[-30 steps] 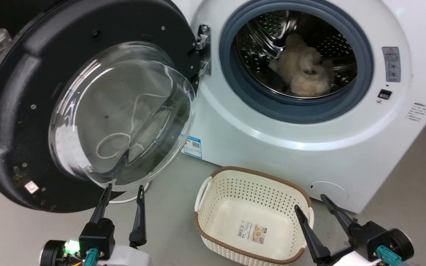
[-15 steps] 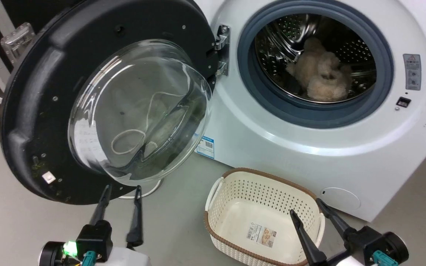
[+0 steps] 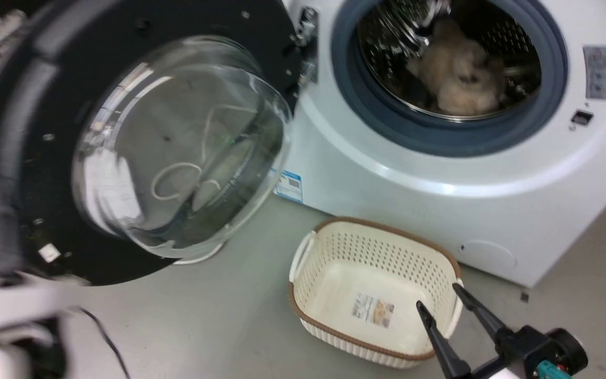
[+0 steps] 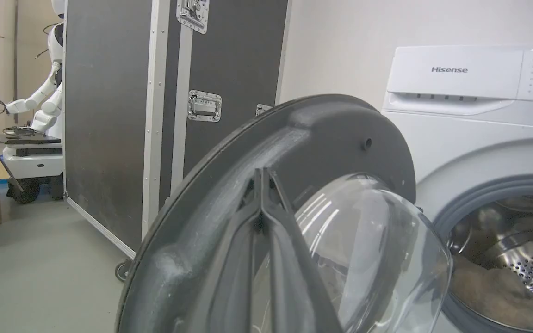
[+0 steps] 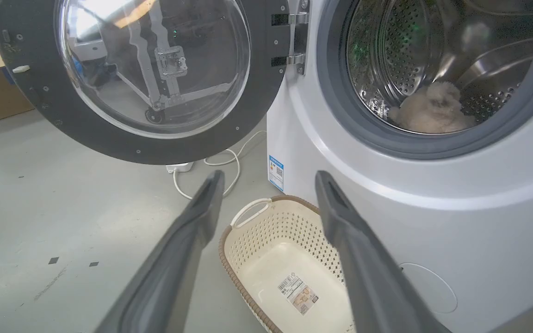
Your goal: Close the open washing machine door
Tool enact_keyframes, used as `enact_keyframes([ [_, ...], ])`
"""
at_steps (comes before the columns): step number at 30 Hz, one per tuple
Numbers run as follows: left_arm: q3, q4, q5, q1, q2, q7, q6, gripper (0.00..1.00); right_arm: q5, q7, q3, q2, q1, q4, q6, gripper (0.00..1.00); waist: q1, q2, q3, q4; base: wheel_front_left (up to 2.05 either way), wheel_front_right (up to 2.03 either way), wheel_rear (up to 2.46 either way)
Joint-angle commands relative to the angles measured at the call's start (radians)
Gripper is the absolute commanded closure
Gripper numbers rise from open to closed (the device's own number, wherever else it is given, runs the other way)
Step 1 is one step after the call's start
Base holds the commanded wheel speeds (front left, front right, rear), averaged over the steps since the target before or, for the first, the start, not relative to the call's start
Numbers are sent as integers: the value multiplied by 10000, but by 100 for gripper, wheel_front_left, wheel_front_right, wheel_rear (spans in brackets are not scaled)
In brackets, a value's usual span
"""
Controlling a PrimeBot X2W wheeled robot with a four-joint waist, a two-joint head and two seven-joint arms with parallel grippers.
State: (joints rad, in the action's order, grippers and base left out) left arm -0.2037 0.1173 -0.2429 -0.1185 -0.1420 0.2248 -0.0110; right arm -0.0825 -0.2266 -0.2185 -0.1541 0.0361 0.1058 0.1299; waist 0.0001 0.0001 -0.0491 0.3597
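The washing machine door [image 3: 177,147] stands wide open at the left of the white washer [image 3: 387,173], hinged along its right edge, with its glass bowl bulging outward. The left hand [image 4: 263,173] is closed, its fingers pressed together with nothing between them, the tips in front of the door's black rim. The right hand [image 3: 437,296] is spread wide and empty, over the near right of the cream basket [image 3: 387,252] on the floor. A fluffy beige item [image 3: 455,68] lies in the drum.

"Hisense" in grey letters on white washing machine's top drawer panel [image 4: 449,69]. Small blue sticker [image 5: 275,172] and cream perforated basket's paper label [image 5: 300,293]: print unreadable.
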Motion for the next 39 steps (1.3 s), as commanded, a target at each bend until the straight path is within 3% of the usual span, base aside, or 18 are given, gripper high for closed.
enact_keyframes([
  [1, -818, -153, -784, -642, -308, 122, 96, 100, -154, -105, -68, -166, -231, -2, 7, 0, -1, -1, -431, -356, 0, 0, 0],
  [6, -3004, -1296, -2656, -1879, -1449, -175, 3, 100, -302, -209, -170, -336, -464, 34, 7, 0, -1, -1, -867, -806, 0, 0, 0],
  [7, -3004, -1296, -2656, -1879, -1449, -175, 3, 100, -302, -209, -170, -336, -464, 34, 7, 0, -1, -1, -867, -806, 0, 0, 0],
  [8, -3812, -1854, -3301, -2274, -1951, -385, -101, 100, -360, -251, -189, -383, -535, 45, 8, 0, -1, -1, -1011, -965, 0, 0, 0],
  [12, -4757, -2823, -4396, -2796, -2521, -1098, -252, 100, -443, -314, -187, -472, -609, 71, 8, 0, -1, -1, -1201, -1110, 0, 0, 0],
  [14, -5233, -3812, -5503, -3126, -2845, -2336, -314, 100, -511, -352, -261, -570, -674, 103, 8, 0, -1, -1, -1311, -1213, 0, 0, 0],
  [15, -5233, -3812, -5503, -3126, -2845, -2336, -314, 100, -511, -352, -261, -570, -674, 103, 8, 0, -1, -1, -1311, -1213, 0, 0, 0],
  [16, -5257, -4319, -6065, -3192, -2988, -3291, -258, 100, -548, -352, -286, -608, -704, 137, 8, 0, -1, -1, -1324, -1271, 0, 0, 0],
  [17, -5257, -4319, -6065, -3192, -2988, -3291, -258, 100, -548, -352, -286, -608, -704, 137, 8, 0, -1, -1, -1324, -1271, 0, 0, 0],
  [18, -5261, -4750, -6853, -3290, -2956, -4457, -169, 100, -581, -352, -303, -629, -724, 172, 8, 0, -1, -1, -1310, -1308, 0, 0, 0],
  [19, -5261, -4750, -6853, -3290, -2956, -4457, -169, 100, -581, -352, -303, -629, -724, 172, 8, 0, -1, -1, -1310, -1308, 0, 0, 0],
  [21, -5270, -5095, -7937, -3353, -2853, -6078, -92, 100, -604, -352, -309, -646, -742, 204, 8, 0, -1, -1, -1287, -1316, 0, 0, 0],
  [22, -5270, -5095, -7937, -3353, -2853, -6078, -92, 100, -604, -352, -309, -646, -742, 204, 8, 0, -1, -1, -1287, -1316, 0, 0, 0],
  [26, -5181, -4924, -9063, -2988, -2659, -7910, 274, 100, -617, -352, -380, -612, -725, 342, 8, 0, -1, -1, -1014, -1298, 0, 0, 0],
  [29, -5188, -4716, -9380, -2720, -2544, -8396, 429, 100, -625, -352, -380, -559, -683, 400, 8, 0, -1, -1, -852, -1284, 0, 0, 0],
  [30, -5074, -4272, -9801, -2223, -2286, -9164, 650, 100, -624, -352, -387, -462, -603, 491, 8, 0, -1, -1, -549, -1267, 0, 0, 0],
  [39, -4113, -2023, -10669, -289, -908, -11224, 972, 100, -510, -352, -63, -102, -253, 692, 8, 0, -1, -1, 413, -1266, 0, 0, 0],
])
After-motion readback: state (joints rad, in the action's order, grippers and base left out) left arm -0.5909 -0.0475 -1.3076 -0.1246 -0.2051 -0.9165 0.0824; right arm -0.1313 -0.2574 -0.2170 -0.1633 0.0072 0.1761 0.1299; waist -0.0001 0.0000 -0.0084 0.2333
